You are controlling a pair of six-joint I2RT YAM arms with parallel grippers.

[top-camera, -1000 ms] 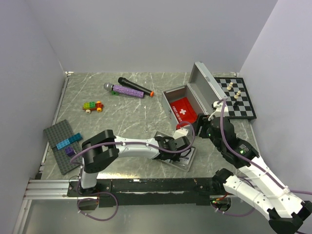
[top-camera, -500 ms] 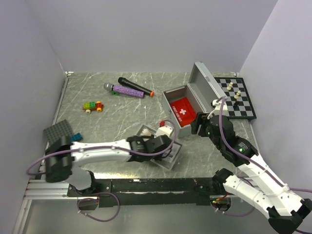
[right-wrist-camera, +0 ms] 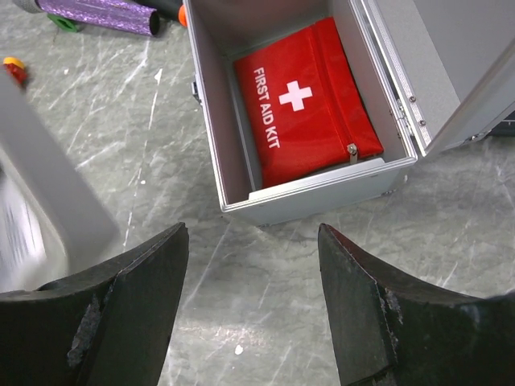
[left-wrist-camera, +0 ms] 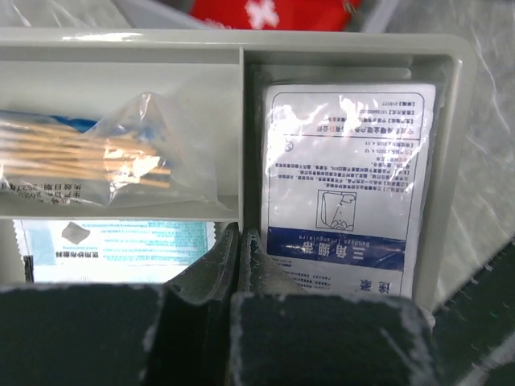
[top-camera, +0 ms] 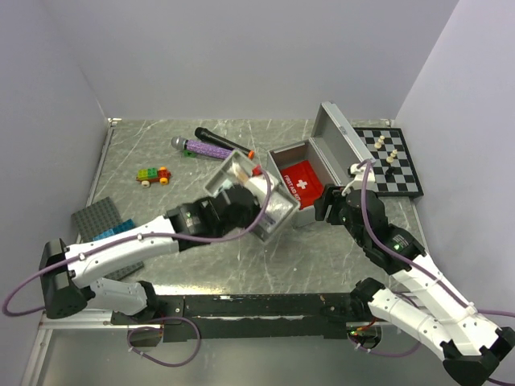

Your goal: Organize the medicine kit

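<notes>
Left gripper (left-wrist-camera: 239, 245) clamped tight on the grey tray (left-wrist-camera: 346, 44), seemingly clear of the desk (top-camera: 145, 145); right gripper (right-wrist-camera: 253, 269) gaping, empty, near the case (right-wrist-camera: 318, 195)

The silver-grey metal case (right-wrist-camera: 322, 197) stood open on the desk (top-camera: 193, 173), its lid (top-camera: 336, 133) tipped back and the red white-cross pouch (right-wrist-camera: 302, 100) lying flat inside. Just left of it, the grey divided tray (left-wrist-camera: 241, 40) hung tilted, with a bag of swabs (left-wrist-camera: 96, 157) and printed packets (left-wrist-camera: 346, 177) in separate compartments.
</notes>
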